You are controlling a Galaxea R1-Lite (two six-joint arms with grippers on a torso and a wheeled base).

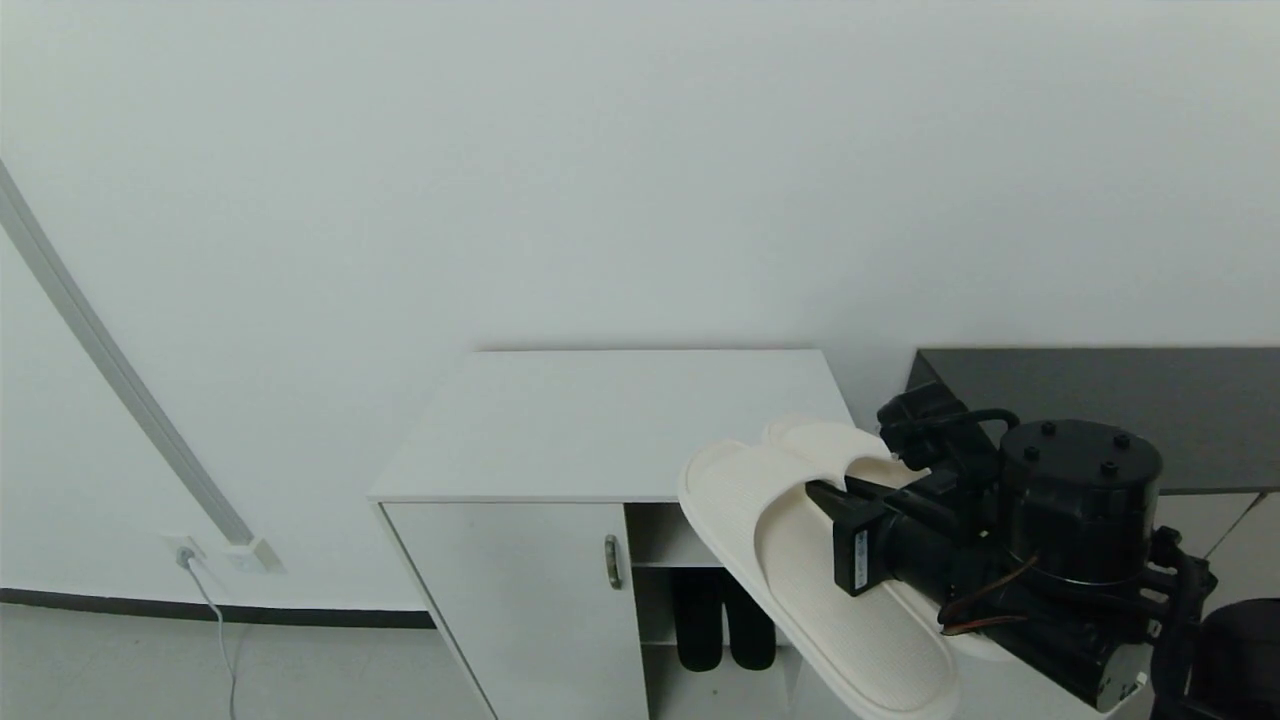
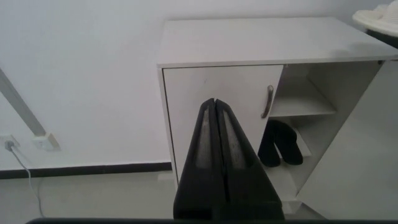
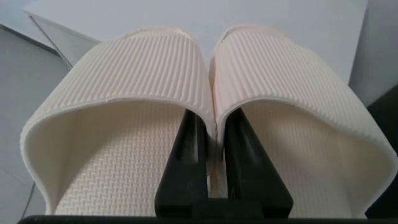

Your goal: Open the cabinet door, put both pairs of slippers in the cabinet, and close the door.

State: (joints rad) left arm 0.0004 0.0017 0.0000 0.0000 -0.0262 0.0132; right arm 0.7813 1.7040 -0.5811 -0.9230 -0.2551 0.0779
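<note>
**Right pincer is holding the cream slippers before the open cabinet.**

Nearest, the right pincer [image 3: 211, 127] is gripping the pair of cream slippers [image 1: 790, 545] by their touching inner walls, one finger inside each strap, and is holding them in the air just off the right front corner of the white cabinet [image 1: 600, 430]. The left pincer [image 2: 215, 104] is hanging closed and empty, facing the shut left door [image 1: 510, 600]. Farther in, the cabinet's right half is standing open. A pair of black slippers [image 1: 722, 625] is lying side by side below the upper shelf [image 2: 301, 107], near the left edge of the opening by the door handle [image 1: 613, 561].
</note>
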